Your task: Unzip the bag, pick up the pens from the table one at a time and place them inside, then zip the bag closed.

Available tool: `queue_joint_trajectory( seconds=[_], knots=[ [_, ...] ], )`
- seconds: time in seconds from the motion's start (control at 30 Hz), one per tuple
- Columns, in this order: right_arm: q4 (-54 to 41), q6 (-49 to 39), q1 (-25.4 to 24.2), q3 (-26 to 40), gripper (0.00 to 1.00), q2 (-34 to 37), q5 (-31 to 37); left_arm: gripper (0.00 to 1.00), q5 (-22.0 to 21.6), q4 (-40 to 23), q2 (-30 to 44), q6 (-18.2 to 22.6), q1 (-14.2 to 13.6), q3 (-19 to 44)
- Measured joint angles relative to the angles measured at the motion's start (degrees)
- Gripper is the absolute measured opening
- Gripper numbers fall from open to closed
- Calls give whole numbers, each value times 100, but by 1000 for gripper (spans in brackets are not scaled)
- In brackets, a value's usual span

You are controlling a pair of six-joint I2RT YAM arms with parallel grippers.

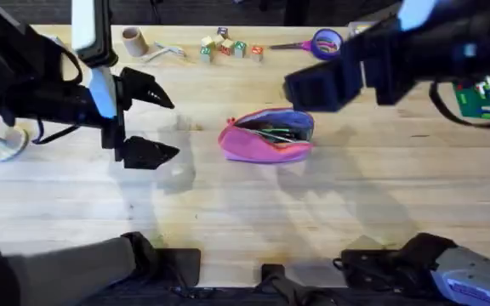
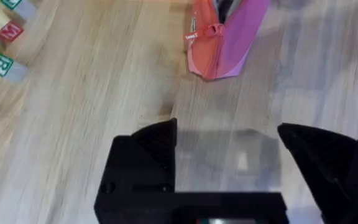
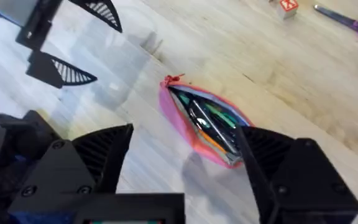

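the pink bag (image 1: 267, 134) lies unzipped at the middle of the table (image 1: 245, 212), pens (image 3: 213, 121) showing inside. the left gripper (image 1: 151, 123) hangs wide open and empty at centre-left; the right gripper (image 3: 185, 146) gapes empty above the bag.

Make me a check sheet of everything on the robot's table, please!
Surface: light wooden table, bare around the middle.
Job's things: pink bag lying unzipped, pens inside it.
Clutter: letter blocks, purple scissors, cardboard roll along the far edge.
Grippers: left gripper open, hanging beside the bag; right gripper open over the bag.
Cables: black cable on the left arm.
Surroundings: green toy-brick board at the right edge.
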Motion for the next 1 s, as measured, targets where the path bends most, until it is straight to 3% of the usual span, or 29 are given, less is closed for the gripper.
queue_joint_trajectory(
  seconds=[0.17, 0.33, 0.53, 1.0],
  knots=[
    [7, 287, 0, 167, 998, 384, -43, 993, 281, -1, 516, 698, 14, 0],
    [0, 480, 0, 169, 998, 565, -88, 993, 486, 8, 970, 1092, 14, 0],
    [0, 572, 0, 175, 998, 569, -90, 993, 687, 53, 1481, 1274, 14, 0],
    [441, 774, 71, 195, 998, 977, 18, 993, 705, 67, 1515, 1314, 14, 0]
  ],
)
